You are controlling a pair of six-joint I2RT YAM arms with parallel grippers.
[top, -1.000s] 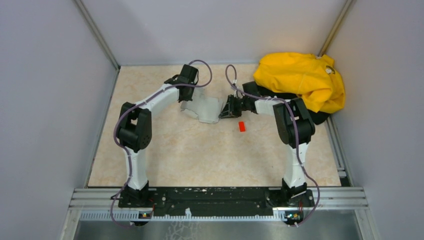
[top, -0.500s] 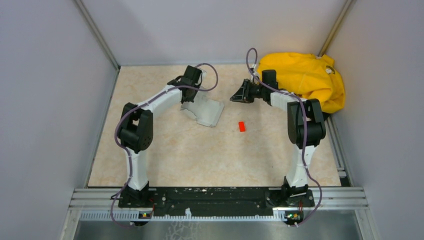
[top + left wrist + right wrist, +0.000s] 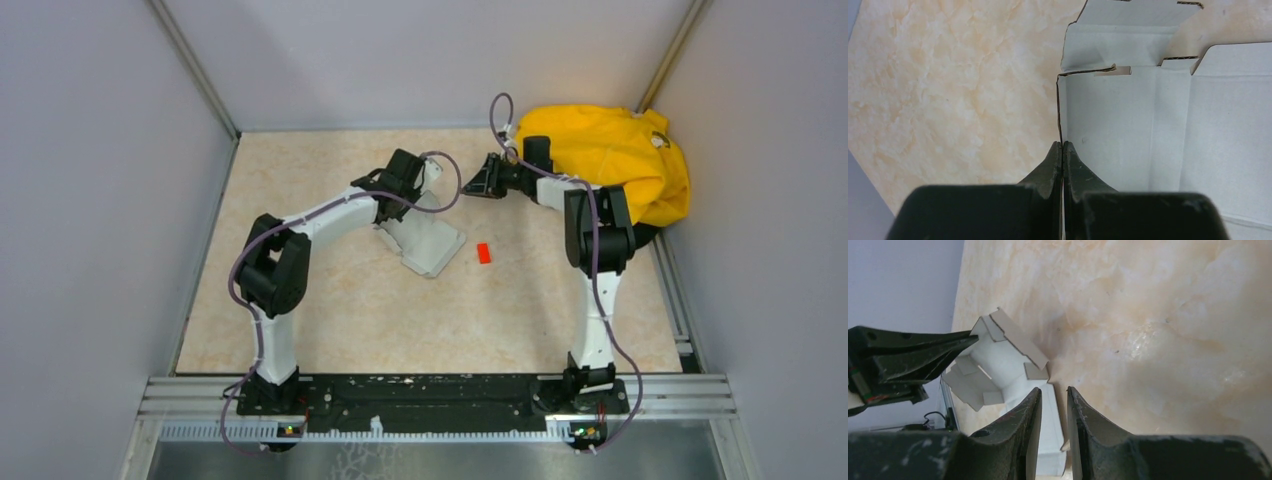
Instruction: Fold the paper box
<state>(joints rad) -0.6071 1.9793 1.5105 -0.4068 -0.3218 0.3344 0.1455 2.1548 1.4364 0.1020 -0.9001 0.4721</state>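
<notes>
The paper box (image 3: 432, 243) lies partly unfolded near the middle of the table (image 3: 330, 300), its far end raised. The left gripper (image 3: 1062, 149) is pinched closed on the edge of one box panel. The right gripper (image 3: 1054, 391) hangs apart from the box beside the yellow garment (image 3: 610, 160), its jaws parted by a narrow gap with nothing between them. A red block (image 3: 484, 253) lies just right of the box.

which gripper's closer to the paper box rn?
Left. The left gripper is clamped on the paper box edge; the right gripper hangs open off the box's right side, not touching it.
</notes>
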